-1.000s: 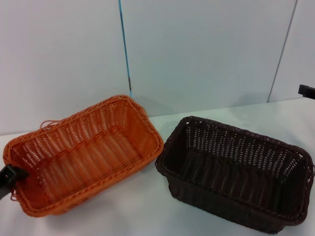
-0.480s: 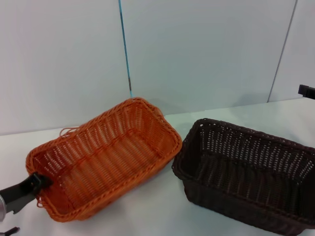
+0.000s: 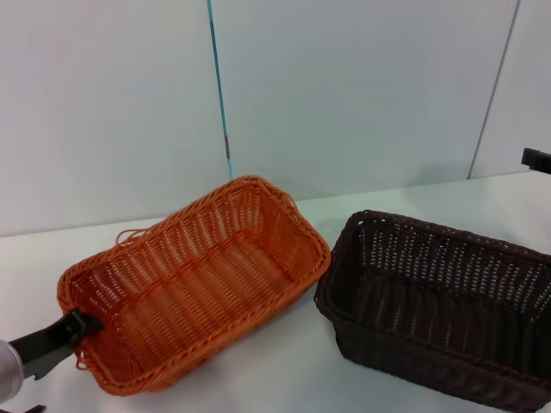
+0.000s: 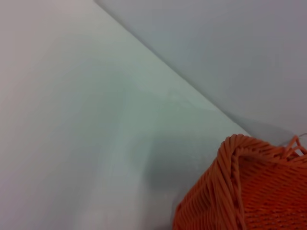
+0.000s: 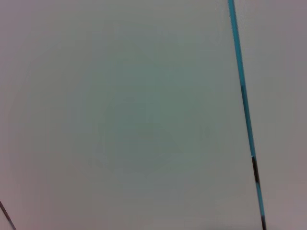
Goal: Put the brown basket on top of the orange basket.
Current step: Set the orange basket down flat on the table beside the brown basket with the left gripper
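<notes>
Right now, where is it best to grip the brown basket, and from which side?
Probably the braided rim of the brown basket, on its long far wall, coming from above: it stands upright and open, so one finger can go inside. The orange basket crowds its left end.

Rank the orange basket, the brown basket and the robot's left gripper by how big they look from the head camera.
1. orange basket and brown basket: look alike; the brown one is cut off by the picture edge, so no ranking.
2. left gripper: clearly smallest, at the orange basket's near rim.
</notes>
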Robot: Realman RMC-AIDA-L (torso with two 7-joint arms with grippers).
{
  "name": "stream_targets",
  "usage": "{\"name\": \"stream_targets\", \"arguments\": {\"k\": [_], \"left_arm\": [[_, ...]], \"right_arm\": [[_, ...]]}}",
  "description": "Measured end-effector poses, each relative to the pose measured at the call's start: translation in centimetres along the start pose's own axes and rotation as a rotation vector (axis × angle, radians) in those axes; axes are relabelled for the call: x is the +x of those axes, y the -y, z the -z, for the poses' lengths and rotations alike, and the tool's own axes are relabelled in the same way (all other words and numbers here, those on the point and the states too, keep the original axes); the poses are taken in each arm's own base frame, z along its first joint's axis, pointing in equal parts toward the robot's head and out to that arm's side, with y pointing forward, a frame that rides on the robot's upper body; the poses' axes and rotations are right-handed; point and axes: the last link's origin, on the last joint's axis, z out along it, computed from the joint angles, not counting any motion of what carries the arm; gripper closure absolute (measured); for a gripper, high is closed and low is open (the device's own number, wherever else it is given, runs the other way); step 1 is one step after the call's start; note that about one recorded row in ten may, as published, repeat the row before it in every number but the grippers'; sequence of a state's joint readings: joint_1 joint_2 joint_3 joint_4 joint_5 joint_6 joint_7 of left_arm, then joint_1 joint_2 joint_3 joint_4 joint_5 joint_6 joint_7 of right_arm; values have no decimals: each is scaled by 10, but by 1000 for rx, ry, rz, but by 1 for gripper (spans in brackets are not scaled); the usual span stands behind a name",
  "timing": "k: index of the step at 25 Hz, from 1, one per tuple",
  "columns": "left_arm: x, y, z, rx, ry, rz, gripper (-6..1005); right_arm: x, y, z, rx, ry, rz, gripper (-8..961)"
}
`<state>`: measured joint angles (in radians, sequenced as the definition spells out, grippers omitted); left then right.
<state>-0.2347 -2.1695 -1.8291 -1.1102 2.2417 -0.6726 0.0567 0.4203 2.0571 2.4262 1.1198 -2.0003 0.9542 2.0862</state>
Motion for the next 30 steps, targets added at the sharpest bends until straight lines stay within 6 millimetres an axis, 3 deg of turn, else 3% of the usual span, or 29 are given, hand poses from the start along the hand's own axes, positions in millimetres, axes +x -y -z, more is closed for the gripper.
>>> {"name": "stream_targets", "arguments": {"k": [7, 18, 30], "left_arm": [[5, -6, -1, -8, -13, -24, 824], [13, 7, -4, 28, -63, -5, 817], [10, 4, -10, 27, -42, -5, 811]], "right_arm": [[0, 0, 0, 0, -1, 0, 187], [1, 0, -1, -2, -3, 8, 187], [0, 0, -1, -1, 0, 8, 188]]}}
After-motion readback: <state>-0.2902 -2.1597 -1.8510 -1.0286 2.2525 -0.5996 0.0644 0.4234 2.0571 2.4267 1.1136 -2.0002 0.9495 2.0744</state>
